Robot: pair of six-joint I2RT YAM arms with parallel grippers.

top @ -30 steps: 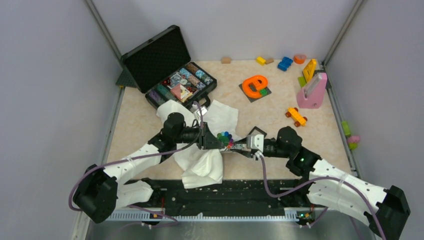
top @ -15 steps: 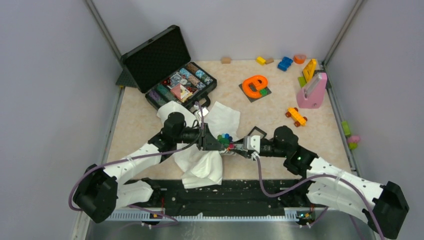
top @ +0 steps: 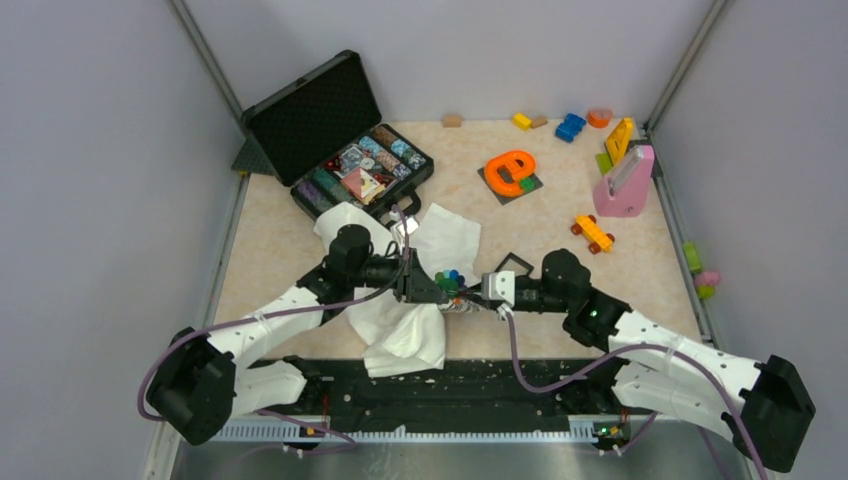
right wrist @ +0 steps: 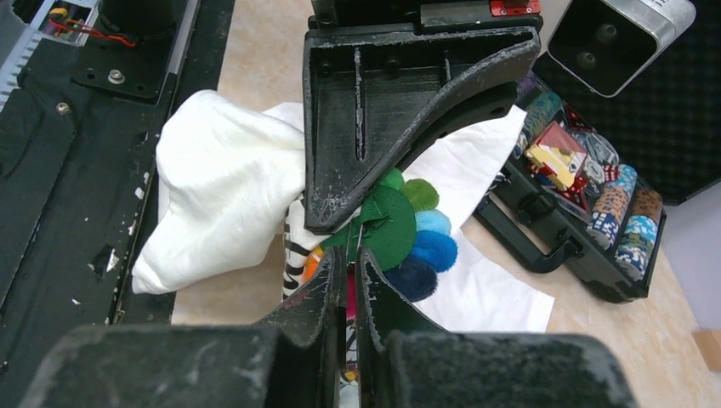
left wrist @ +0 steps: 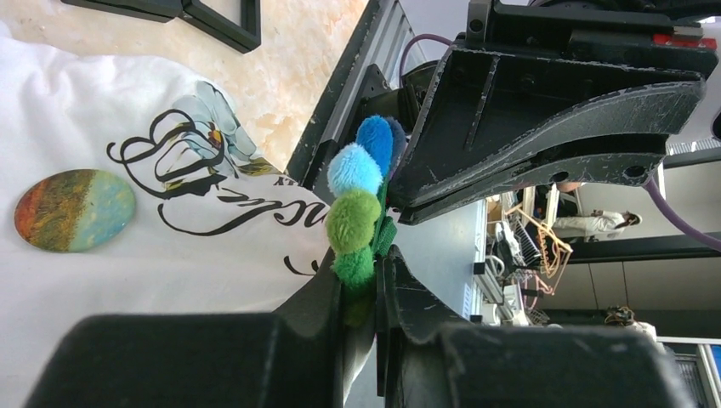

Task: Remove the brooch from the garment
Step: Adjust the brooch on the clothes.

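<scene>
The brooch (top: 452,277), a ring of fuzzy green and blue balls on a green felt back, is lifted above the table between both grippers. My left gripper (left wrist: 361,268) is shut on its green balls (left wrist: 353,217) together with a fold of the garment (left wrist: 170,255), white cloth with dark script. My right gripper (right wrist: 344,255) meets it from the right, jaws nearly together on the thin pin at the brooch's back (right wrist: 400,234). The garment (top: 440,235) lies bunched under and behind the left gripper (top: 432,285). The right gripper (top: 465,300) touches the brooch.
An open black case (top: 360,170) of chips stands at the back left. An orange letter (top: 510,172), an orange toy car (top: 593,233), a pink holder (top: 625,185) and small blocks (top: 570,127) lie back right. A round badge (left wrist: 75,210) sits on the cloth.
My right arm has barely moved at the brooch and its jaws have come together there. The left gripper has kept its hold in the same place.
</scene>
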